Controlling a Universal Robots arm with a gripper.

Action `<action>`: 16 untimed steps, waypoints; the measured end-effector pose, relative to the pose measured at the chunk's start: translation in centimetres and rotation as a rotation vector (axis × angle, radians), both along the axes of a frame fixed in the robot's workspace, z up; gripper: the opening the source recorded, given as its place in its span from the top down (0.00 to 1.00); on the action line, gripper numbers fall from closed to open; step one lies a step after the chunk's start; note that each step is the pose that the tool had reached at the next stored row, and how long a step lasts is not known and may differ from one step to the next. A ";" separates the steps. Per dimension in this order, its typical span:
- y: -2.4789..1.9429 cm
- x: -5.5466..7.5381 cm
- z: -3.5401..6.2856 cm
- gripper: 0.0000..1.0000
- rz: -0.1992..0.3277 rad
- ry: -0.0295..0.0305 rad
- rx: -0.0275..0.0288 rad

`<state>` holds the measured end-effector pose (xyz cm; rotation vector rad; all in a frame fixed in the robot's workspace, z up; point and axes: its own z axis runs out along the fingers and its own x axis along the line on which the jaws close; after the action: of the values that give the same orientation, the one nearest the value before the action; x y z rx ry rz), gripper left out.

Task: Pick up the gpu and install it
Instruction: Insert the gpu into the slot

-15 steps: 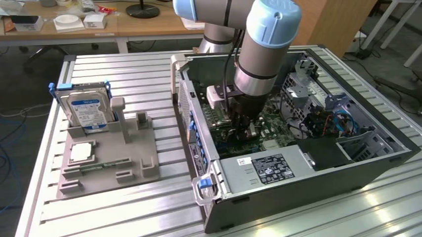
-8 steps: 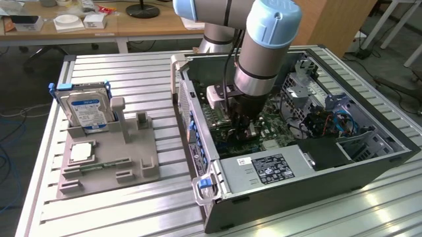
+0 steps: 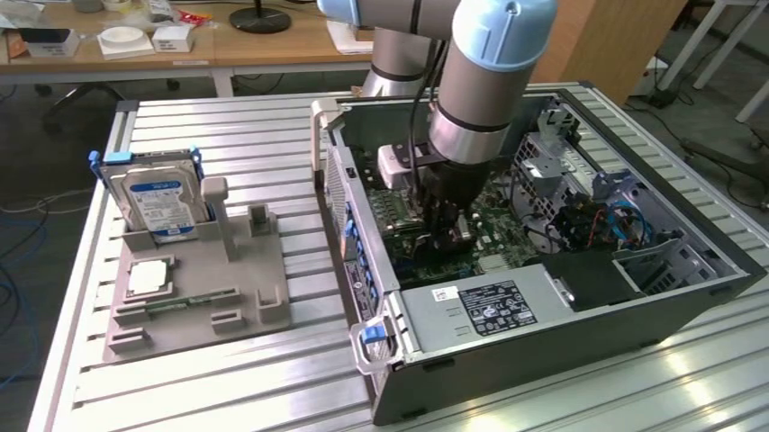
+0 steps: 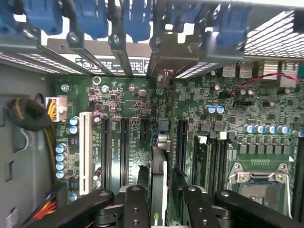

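A robot arm's black pincer [image 3: 447,236] reaches down inside the open dark metal computer case [image 3: 673,297] on the ribbed metal desk [image 3: 216,387]. The thin dark expansion card, the gpu [image 4: 159,183], stands on edge over the green motherboard [image 4: 209,123], between the pincer's fingers [image 4: 137,209]; whether they grip it, I cannot tell.

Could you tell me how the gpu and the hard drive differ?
The gpu is inside the computer case, at the hand; the hard drive stands outside in the grey holder. The gpu is thin and dark; the hard drive is boxy, blue-labelled. Both stand on edge.
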<state>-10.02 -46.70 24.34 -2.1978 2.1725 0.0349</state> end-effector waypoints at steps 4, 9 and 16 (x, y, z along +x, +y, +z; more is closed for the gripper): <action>0.00 0.0 0.91 0.66 0.000 -0.0014 -0.0002; 0.00 0.0 1.67 0.66 0.000 -0.0041 -0.0002; 0.00 0.0 2.58 0.66 0.000 -0.0062 -0.0002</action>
<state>-10.03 -46.70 26.92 -2.1950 2.1695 0.0279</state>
